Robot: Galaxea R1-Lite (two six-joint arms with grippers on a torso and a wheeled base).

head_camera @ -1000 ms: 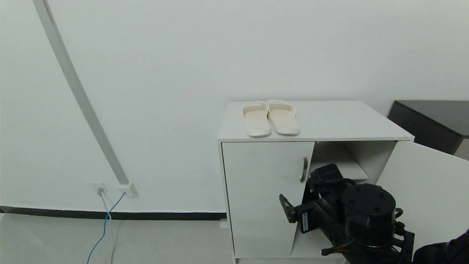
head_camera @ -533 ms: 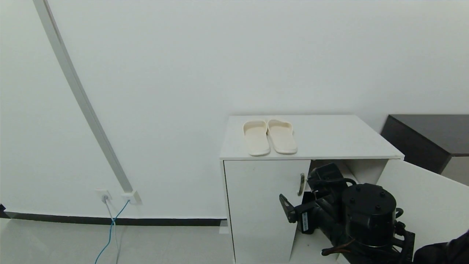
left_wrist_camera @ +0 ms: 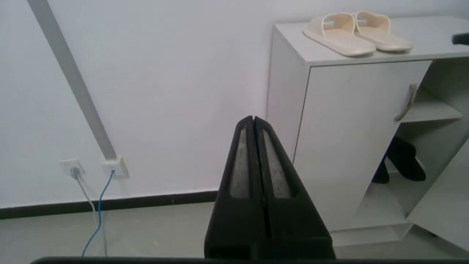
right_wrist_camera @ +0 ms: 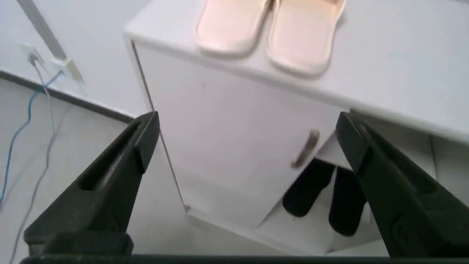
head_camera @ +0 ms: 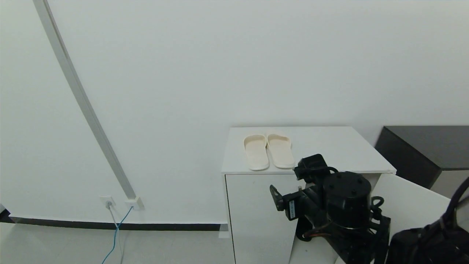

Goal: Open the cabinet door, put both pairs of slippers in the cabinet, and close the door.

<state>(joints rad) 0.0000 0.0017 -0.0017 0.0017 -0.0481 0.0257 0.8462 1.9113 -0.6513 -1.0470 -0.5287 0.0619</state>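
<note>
Two pairs of slippers are in sight. The cream slippers [head_camera: 269, 151] lie side by side, touching, on top of the white cabinet [head_camera: 329, 146], toward its left half and near the front edge. The black slippers [right_wrist_camera: 308, 187] stand inside the cabinet on its bottom board, below the inner shelf [left_wrist_camera: 432, 110], in the right compartment. The right door [head_camera: 406, 205] is swung wide open, while the left door [head_camera: 256, 212] is closed, its metal handle [right_wrist_camera: 305, 149] at the inner edge.

The right gripper [right_wrist_camera: 248, 121] hangs in front of the cabinet with its fingers spread wide apart and nothing between them. The left gripper [left_wrist_camera: 253, 121] sits farther back and to the left, its fingers pressed together, empty.

A blue cable [head_camera: 116, 234] runs down from the wall sockets [head_camera: 107, 201] to the floor.
</note>
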